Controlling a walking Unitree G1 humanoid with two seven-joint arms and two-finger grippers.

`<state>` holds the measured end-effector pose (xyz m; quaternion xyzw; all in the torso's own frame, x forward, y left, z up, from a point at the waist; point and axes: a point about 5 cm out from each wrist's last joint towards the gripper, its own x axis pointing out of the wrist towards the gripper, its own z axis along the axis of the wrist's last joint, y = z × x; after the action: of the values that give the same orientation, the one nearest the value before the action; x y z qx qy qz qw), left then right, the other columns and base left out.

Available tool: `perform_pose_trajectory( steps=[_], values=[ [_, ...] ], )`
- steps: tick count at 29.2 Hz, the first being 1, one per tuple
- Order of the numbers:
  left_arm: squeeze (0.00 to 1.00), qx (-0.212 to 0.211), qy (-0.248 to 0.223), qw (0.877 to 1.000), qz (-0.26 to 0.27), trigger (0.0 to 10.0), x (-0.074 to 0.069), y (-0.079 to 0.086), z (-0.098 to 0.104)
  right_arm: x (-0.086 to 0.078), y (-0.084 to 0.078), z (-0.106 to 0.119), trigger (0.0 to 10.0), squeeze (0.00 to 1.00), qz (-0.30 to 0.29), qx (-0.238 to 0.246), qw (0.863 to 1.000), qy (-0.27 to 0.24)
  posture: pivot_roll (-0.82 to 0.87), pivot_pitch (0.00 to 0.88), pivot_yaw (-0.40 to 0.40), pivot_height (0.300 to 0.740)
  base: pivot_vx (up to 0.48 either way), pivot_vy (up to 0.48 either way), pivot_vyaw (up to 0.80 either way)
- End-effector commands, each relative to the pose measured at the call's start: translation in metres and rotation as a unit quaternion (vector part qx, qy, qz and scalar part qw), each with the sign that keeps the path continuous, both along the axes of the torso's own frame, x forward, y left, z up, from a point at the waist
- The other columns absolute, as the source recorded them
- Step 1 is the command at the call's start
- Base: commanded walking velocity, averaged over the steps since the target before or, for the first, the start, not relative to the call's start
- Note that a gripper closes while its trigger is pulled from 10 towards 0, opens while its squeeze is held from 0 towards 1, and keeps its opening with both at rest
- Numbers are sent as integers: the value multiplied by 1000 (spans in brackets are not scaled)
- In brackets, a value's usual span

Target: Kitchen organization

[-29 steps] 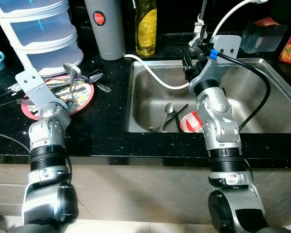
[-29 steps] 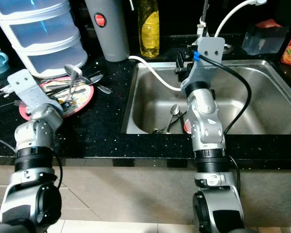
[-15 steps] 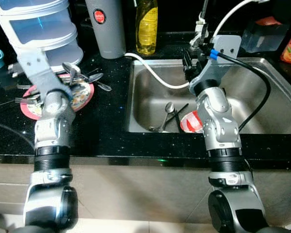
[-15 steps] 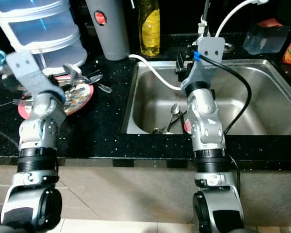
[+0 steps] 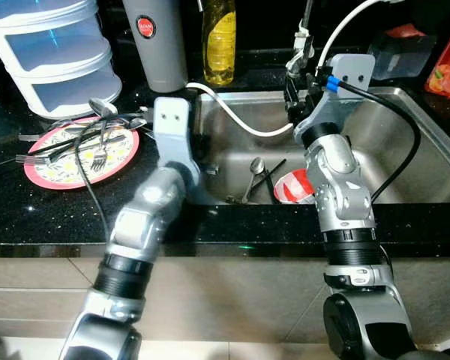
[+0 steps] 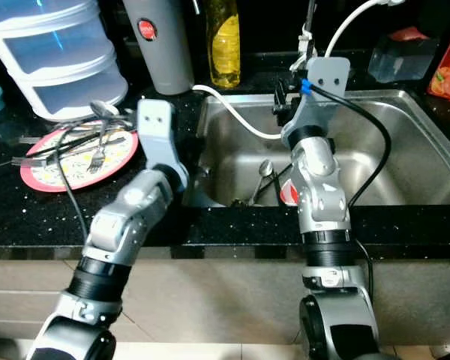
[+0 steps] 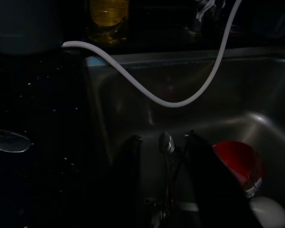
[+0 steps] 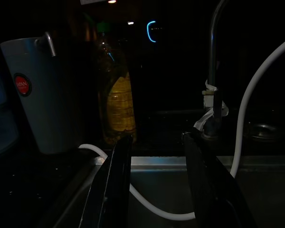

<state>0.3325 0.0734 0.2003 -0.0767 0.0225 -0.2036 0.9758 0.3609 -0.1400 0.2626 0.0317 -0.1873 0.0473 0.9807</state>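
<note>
Two arms, silver-grey metal, built of rounded jointed segments. Each has a black ribbed ring above the elbow and a dark rounded shoulder housing. Left arm (image 5: 146,217): flat grey wrist plate with two small dark screw holes; thin black cable along its outer side. Right arm (image 5: 337,187): like plate, blue clip at its corner, thick black cable looping to the forearm. Fingers (image 8: 115,190) long, flat, black.
</note>
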Motion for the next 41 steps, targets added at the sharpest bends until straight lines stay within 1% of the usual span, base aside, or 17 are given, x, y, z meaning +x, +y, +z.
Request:
perform_pose_trajectory(
  steps=[1, 2, 3, 10, 13, 15, 18, 20, 22, 24, 25, 26, 29, 32, 35, 39, 41],
  values=[
    [1000, -11, -9, 1000, 0, 10000, -1, 4, 4, 0, 4, 0, 10000, 0, 7, -1, 1000, -2, -36, 0, 68, 740, 0, 0, 0],
    [1000, -11, -9, 1000, 0, 10000, -1, 4, 4, 0, 4, 0, 10000, 0, 7, -1, 1000, -2, -36, 0, 68, 740, 0, 0, 0],
    [0, -13, -23, 1000, 7, 10000, 0, 9, 9, 0, 5, 0, 10000, 0, 7, -1, 1000, -2, -35, 0, 69, 740, 0, 0, 0],
    [0, 0, -49, 998, 34, 10000, 4, 22, 19, 0, 5, 0, 10000, 0, 8, 0, 1000, -3, -35, 0, 70, 740, 0, 0, 0],
    [0, 101, -49, 991, 73, 10000, 8, 34, 13, 0, 6, 0, 10000, 0, 14, -2, 1000, -4, -35, 0, 71, 740, 0, 0, 0],
    [0, 117, -47, 989, 78, 10000, 9, 37, 11, 0, 7, 0, 10000, 0, 19, -3, 1000, -3, -34, 0, 71, 740, 0, 0, 0],
    [0, 105, -22, 989, 104, 10000, 10, 48, 9, -2, 12, -1, 10000, 0, 41, -7, 999, -1, -32, 0, 73, 740, 0, 0, 0],
    [0, 96, 4, 983, 157, 10000, 12, 67, 7, -7, 29, -5, 10000, 0, 112, -26, 993, 10, -32, 0, 75, 740, 0, 0, 0],
    [0, 96, 4, 983, 157, 10000, 12, 67, 7, -7, 29, -5, 10000, 0, 112, -26, 993, 10, -32, 0, 75, 740, 0, 0, 0],
    [0, 85, 14, 966, 245, 10000, 14, 100, 10, -22, 55, -12, 10000, 0, 211, -67, 975, 11, -31, 0, 75, 740, 0, 0, 0],
    [0, 85, 14, 966, 245, 10000, 14, 100, 10, -22, 55, -12, 10000, 0, 211, -67, 975, 11, -31, 0, 75, 740, 0, 0, 0],
    [0, 71, 9, 949, 307, 10000, 13, 129, 18, -32, 69, -18, 10000, 0, 266, -100, 959, 11, -21, 0, 71, 740, 0, 0, 0],
    [0, 64, 4, 941, 332, 10000, 10, 144, 24, -38, 76, -20, 10000, 0, 300, -116, 947, 13, -18, 0, 70, 740, 0, 0, 0],
    [0, 65, 18, 936, 345, 10000, 8, 159, 23, -42, 81, -22, 10000, 0, 320, -136, 937, 13, -10, 0, 65, 740, 0, 0, 0],
    [0, 60, 41, 935, 347, 10000, 7, 164, 17, -39, 80, -21, 10000, 0, 312, -127, 941, 15, -11, 0, 64, 740, 0, 0, 0],
    [0, 84, 77, 938, 327, 10000, 6, 167, 5, -38, 76, -18, 10000, 0, 306, -118, 945, 17, -5, 0, 58, 740, 0, 0, 0],
    [0, 102, 82, 942, 309, 10000, 13, 172, 2, -38, 77, -16, 10000, 0, 305, -117, 945, 16, -1, 0, 54, 740, 0, 0, 0]
  ],
)
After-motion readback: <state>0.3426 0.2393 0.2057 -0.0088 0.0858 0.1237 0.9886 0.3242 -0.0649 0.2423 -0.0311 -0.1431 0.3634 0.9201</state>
